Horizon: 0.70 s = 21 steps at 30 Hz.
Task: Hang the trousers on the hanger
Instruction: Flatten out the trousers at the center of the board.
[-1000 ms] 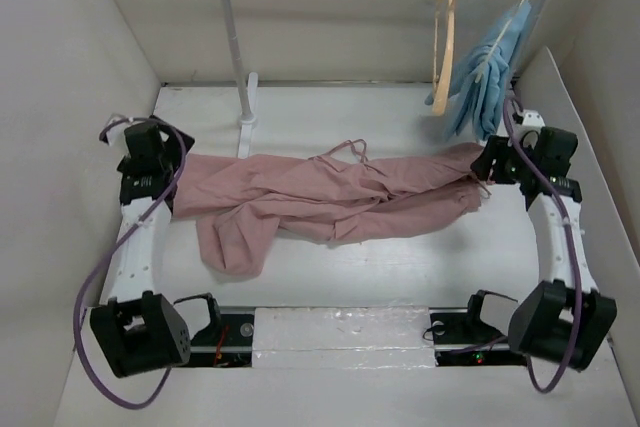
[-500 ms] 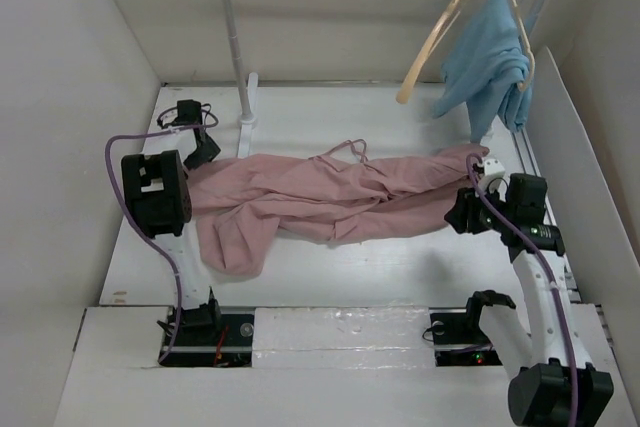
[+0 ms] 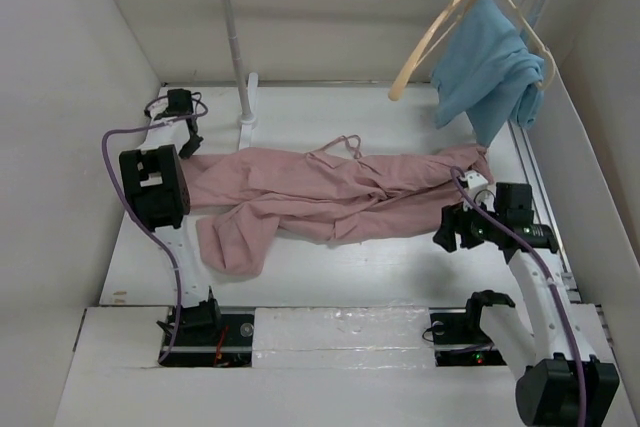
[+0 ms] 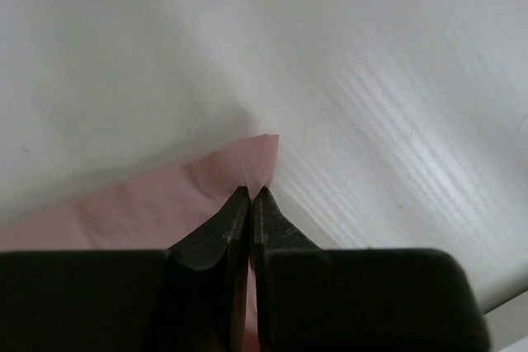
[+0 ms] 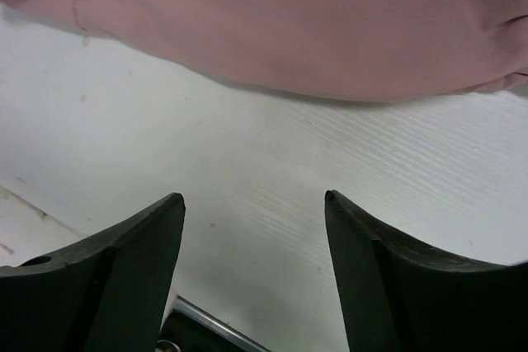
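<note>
The dusty-pink trousers (image 3: 330,192) lie spread across the table, waist drawstring toward the back and one leg folded toward the front left. My left gripper (image 3: 188,143) is at their left end. In the left wrist view it (image 4: 251,191) is shut on a corner of the pink cloth (image 4: 206,187), which pokes out past the fingertips. My right gripper (image 3: 443,235) stands open just in front of the trousers' right end. In the right wrist view it (image 5: 254,197) has only bare table between its fingers, with the cloth (image 5: 289,30) ahead. The tan hanger (image 3: 428,39) hangs tilted on the rail.
A light-blue garment (image 3: 490,67) hangs on another hanger at the rail's right end, above the trousers' right tip. The rail's upright pole (image 3: 232,37) and foot (image 3: 247,129) stand just behind the trousers' left part. White walls (image 3: 100,97) box in the table.
My left gripper has shut on the trousers' left corner. My right gripper has backed toward the front, off the trousers' right end. The tan hanger and the blue garment have swung a little.
</note>
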{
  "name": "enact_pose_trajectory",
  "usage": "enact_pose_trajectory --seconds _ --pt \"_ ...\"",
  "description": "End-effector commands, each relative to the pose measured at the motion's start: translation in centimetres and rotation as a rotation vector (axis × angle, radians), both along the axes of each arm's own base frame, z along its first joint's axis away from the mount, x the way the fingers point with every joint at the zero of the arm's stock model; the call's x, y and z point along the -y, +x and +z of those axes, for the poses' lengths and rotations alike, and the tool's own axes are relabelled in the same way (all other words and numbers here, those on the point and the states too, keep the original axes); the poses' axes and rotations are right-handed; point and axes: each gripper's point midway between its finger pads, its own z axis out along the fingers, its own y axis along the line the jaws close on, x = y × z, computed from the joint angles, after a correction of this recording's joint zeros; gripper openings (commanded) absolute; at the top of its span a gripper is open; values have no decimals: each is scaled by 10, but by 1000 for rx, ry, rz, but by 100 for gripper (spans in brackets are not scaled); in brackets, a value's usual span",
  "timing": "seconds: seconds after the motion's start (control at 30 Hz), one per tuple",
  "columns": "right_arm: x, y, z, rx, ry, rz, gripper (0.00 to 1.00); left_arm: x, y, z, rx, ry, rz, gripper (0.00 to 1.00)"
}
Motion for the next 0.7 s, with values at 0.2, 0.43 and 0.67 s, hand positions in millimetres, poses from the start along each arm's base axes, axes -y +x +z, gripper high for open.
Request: enact_pose_trajectory --seconds 0.2,0.43,0.67 --pt "20 19 -20 -43 -62 -147 90 -34 75 152 481 29 98 0" --pt "43 69 -33 -34 -44 -323 95 2 71 144 428 -64 -12 69" --pt "82 108 -43 -2 85 -601 100 141 -49 171 553 -132 -258 71"
